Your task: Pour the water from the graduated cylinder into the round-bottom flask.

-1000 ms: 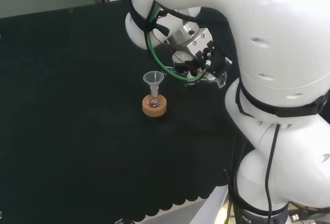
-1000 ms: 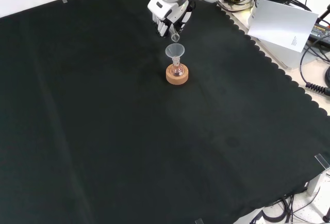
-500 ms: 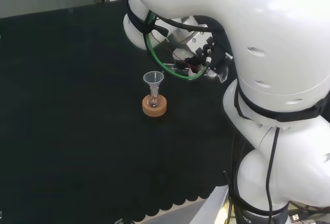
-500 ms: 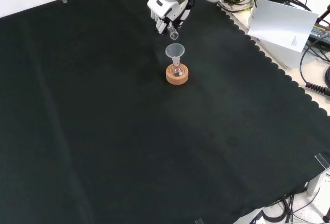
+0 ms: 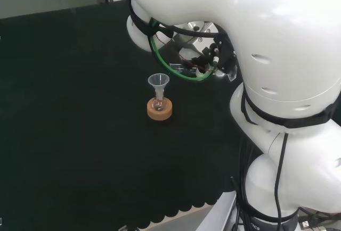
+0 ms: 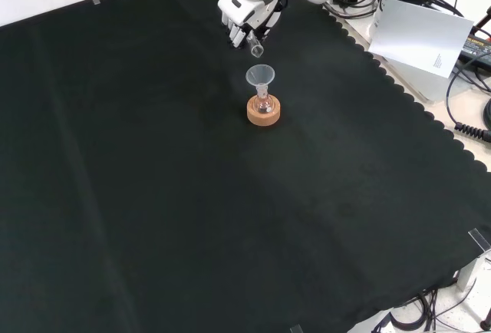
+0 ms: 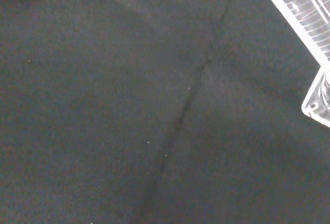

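Fingers (image 6: pixel 242 32) curled round graduated cylinder (image 6: pixel 255 45)

Small round-bottom flask (image 5: pixel 157 105) in a cork ring (image 5: pixel 160 110), clear funnel (image 5: pixel 158 83) on top, left of white arm links (image 5: pixel 277 44).

place: robotics lab | evidence: black-clothed table (image 6: pixel 153 195), glass funnel (image 6: pixel 260 78) on flask (image 6: pixel 265 105), cables (image 6: pixel 468 80) past the table's right edge

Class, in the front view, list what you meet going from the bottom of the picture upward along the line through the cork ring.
Bare black cloth → cork ring with the round-bottom flask → funnel → graduated cylinder → hand.
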